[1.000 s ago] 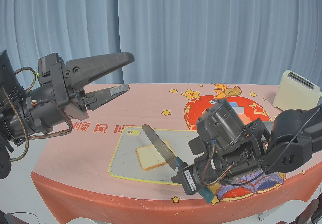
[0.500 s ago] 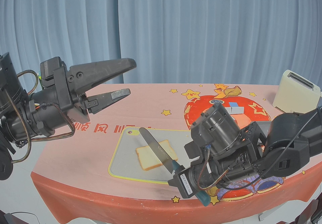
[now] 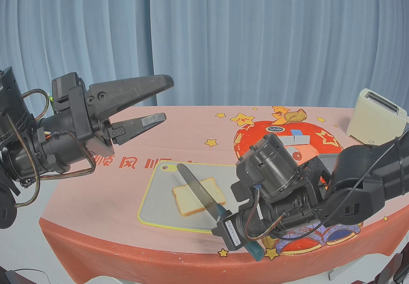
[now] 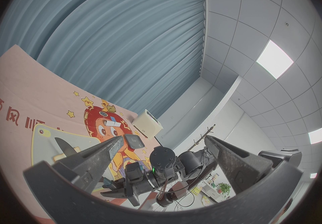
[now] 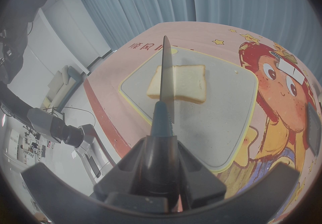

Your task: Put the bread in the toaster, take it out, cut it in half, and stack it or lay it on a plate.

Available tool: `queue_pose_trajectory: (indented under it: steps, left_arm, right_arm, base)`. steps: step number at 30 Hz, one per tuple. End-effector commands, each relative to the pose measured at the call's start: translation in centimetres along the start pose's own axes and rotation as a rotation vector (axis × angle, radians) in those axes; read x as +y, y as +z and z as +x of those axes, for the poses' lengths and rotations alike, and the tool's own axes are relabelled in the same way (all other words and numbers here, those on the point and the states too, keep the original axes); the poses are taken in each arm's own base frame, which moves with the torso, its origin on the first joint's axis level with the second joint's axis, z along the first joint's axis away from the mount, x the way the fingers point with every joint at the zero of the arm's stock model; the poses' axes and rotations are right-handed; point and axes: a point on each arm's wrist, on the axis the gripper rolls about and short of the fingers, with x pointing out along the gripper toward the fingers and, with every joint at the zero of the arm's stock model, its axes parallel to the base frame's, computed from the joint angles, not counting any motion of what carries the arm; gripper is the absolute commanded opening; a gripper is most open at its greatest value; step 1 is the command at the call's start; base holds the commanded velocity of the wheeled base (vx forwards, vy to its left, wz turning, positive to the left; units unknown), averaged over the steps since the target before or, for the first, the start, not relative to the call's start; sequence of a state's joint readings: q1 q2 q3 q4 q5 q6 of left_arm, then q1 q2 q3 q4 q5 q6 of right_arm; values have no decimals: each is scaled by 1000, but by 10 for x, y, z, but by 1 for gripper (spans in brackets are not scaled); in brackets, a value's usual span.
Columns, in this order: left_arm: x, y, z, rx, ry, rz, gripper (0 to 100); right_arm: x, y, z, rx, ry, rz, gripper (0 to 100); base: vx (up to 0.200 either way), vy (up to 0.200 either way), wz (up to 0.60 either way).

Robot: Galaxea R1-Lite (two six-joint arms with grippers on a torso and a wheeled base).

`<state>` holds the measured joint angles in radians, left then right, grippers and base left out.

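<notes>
Toasting looks done: the bread [image 5: 188, 82] lies on the cutting board [image 5: 214, 117] just ahead of the right gripper [image 5: 161, 147], which is clamped on the knife [image 5: 166, 77] laid across it (cut through? can't tell), left gripper [image 3: 166, 99] gaping wide well off, plating left.

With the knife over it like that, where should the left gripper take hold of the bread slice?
Probably pinch the bread slice by its crust edges left of the knife, coming straight down. It lies flat on the cutting board, so only thin edges offer purchase, and the right gripper holds the knife across the other part. The left gripper is open.
</notes>
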<state>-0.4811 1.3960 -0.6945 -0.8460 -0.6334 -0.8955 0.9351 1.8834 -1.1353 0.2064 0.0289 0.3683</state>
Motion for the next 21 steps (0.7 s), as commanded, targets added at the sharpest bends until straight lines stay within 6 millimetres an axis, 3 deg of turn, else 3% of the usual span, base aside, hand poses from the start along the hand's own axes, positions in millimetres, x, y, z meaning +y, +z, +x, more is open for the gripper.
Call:
queue_pose_trajectory:
  steps: [1, 21]
  left_arm:
    - [1, 0, 0, 2, 2, -2, 100]
    - [5, -5, 5, 22, 7, -12, 100]
  right_arm:
    - [-1, 0, 2, 3, -3, 5, 0]
    - [1, 2, 5, 9, -5, 27, 0]
  base:
    - [0, 0, 0]
    - [0, 0, 0]
